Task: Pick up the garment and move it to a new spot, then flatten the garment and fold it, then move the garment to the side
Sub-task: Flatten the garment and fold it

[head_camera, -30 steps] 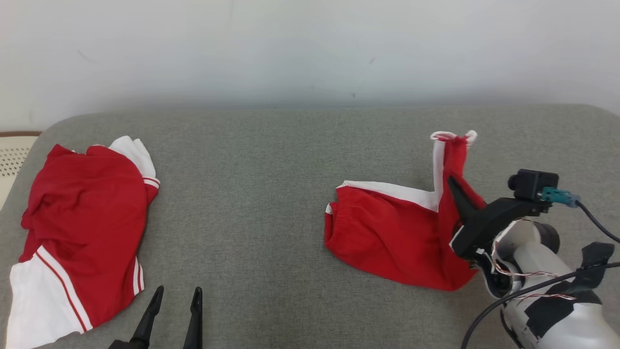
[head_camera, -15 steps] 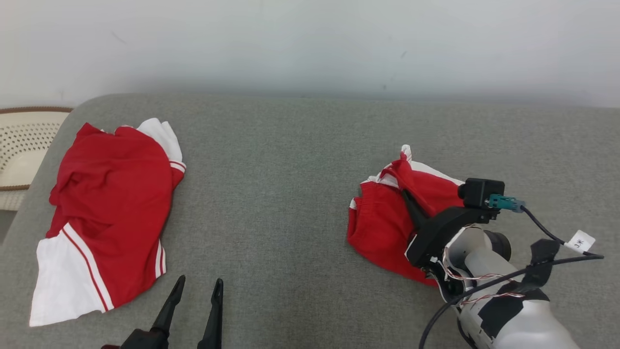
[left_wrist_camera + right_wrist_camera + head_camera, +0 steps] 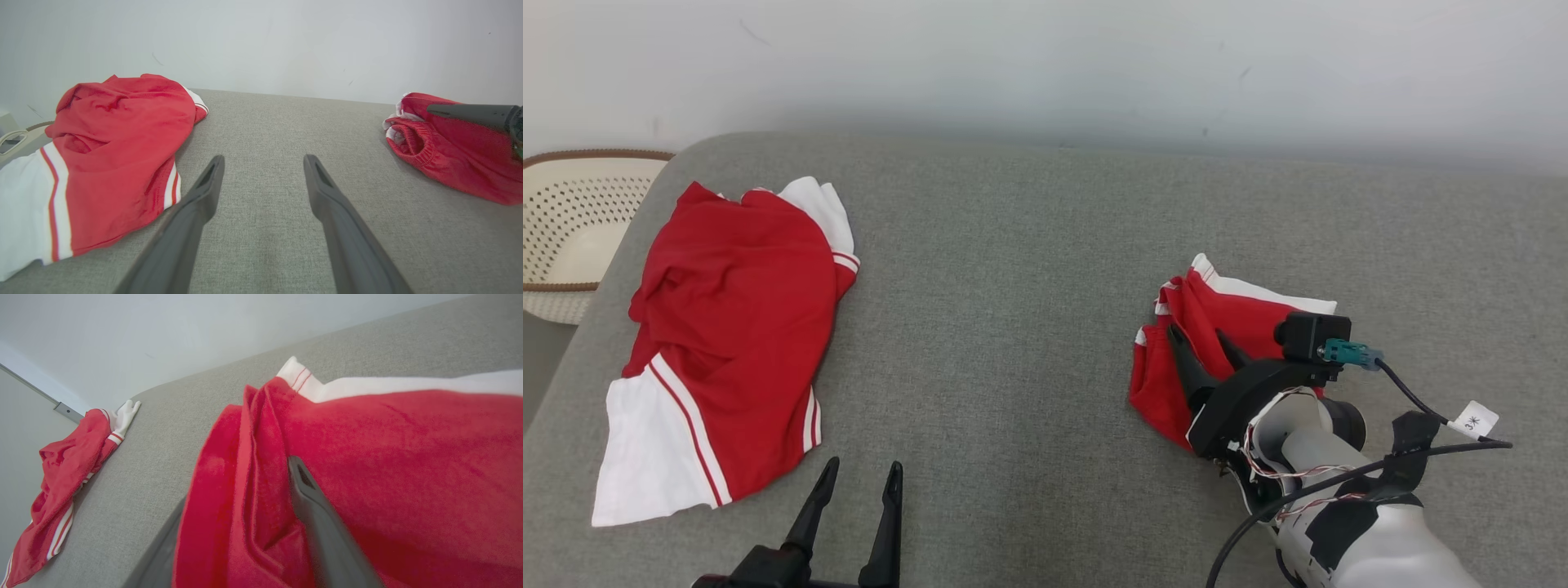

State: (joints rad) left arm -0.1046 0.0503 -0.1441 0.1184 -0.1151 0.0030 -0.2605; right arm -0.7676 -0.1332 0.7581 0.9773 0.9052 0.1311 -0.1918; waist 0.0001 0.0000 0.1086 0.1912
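Note:
The red shorts [image 3: 1241, 314] with white side trim lie bunched and doubled over on the grey cushion [image 3: 1013, 286], right of centre. My right gripper [image 3: 1201, 336] rests on top of them, open, with a fold of red cloth lying loose between the spread fingers. In the right wrist view one finger [image 3: 314, 514] lies on the shorts [image 3: 408, 457]; the other is mostly covered by cloth. My left gripper [image 3: 858, 482] is open and holds nothing near the front edge, its fingers [image 3: 327, 196] pointing across bare cushion, with the shorts [image 3: 449, 159] at the right.
A larger red and white shirt [image 3: 727, 327] lies spread on the cushion's left side, also in the left wrist view [image 3: 122, 134]. A cream perforated basket [image 3: 572, 212] stands beyond the left edge. A pale wall runs behind the cushion.
The right gripper brought the raised leg of the shorts down and leftward onto the rest, then opened. The head camera also shifted, so the scene slid right and up. The left gripper stayed put.

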